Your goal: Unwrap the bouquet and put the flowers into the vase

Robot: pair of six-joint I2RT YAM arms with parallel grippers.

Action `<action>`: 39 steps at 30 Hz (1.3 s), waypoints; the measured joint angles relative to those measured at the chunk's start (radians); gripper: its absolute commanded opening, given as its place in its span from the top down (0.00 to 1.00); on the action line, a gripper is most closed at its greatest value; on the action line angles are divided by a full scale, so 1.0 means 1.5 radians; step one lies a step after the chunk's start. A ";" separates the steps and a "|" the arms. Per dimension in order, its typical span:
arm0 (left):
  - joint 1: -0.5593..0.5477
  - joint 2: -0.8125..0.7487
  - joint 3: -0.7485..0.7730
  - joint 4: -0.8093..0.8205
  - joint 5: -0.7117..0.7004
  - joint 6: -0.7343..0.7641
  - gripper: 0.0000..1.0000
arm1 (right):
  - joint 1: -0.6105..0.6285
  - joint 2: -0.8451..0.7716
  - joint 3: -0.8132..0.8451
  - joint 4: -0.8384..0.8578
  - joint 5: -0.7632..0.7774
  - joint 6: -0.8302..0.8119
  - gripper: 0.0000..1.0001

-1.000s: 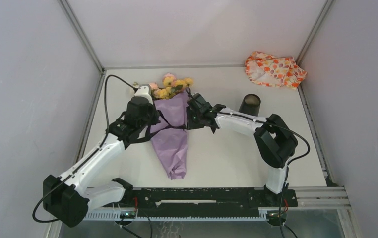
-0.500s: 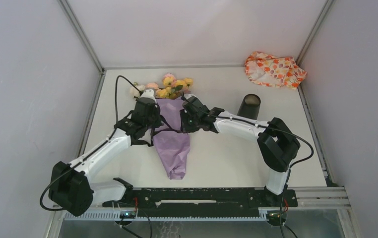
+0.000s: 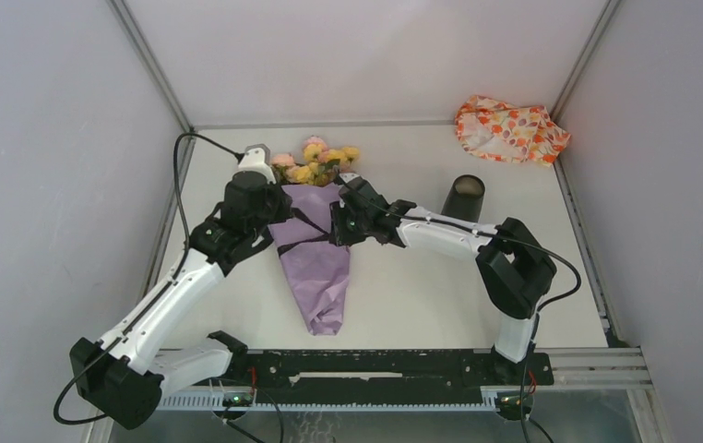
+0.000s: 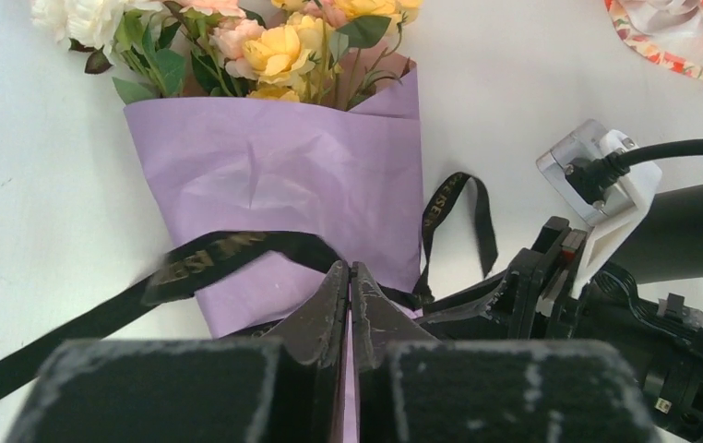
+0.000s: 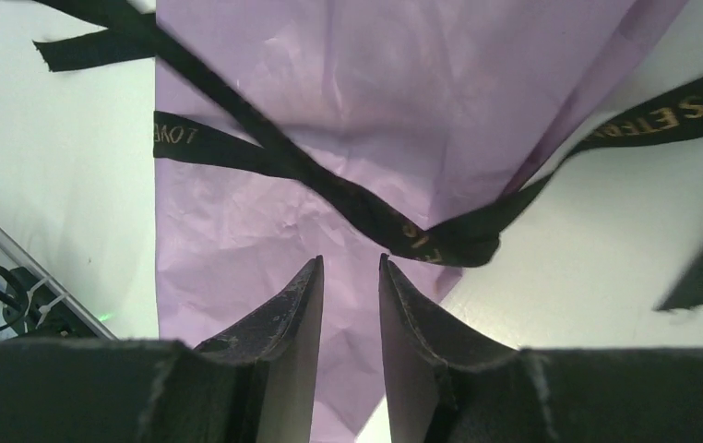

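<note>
Top external: bouquet between left gripper, right gripper.

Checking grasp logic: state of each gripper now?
Left gripper: closed; ribbon at its tips, grip unclear.
Right gripper: open, empty, over the wrap.

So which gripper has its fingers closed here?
The left gripper: its fingers are pressed together, tips by the black ribbon. On the right gripper they stand apart, lilac wrapping paper showing between.
</note>
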 measured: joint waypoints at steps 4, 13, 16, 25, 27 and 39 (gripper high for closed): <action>0.000 0.000 0.001 -0.010 0.000 0.000 0.91 | -0.005 0.023 0.003 0.012 -0.011 0.000 0.63; 0.001 0.001 0.084 -0.031 0.018 0.000 0.82 | -0.006 0.072 0.033 0.004 -0.011 0.000 0.63; 0.001 0.004 0.078 -0.025 0.051 0.000 0.79 | -0.006 0.077 0.042 0.005 -0.007 -0.001 0.63; 0.001 0.029 -0.092 0.063 0.151 0.003 0.46 | -0.049 0.118 0.099 -0.015 0.009 -0.013 0.63; 0.001 0.056 -0.112 0.063 0.151 0.006 0.45 | -0.064 0.120 0.103 -0.019 0.009 -0.015 0.63; -0.006 0.213 -0.081 0.045 0.087 0.034 0.44 | -0.084 0.120 0.103 -0.022 0.001 -0.020 0.63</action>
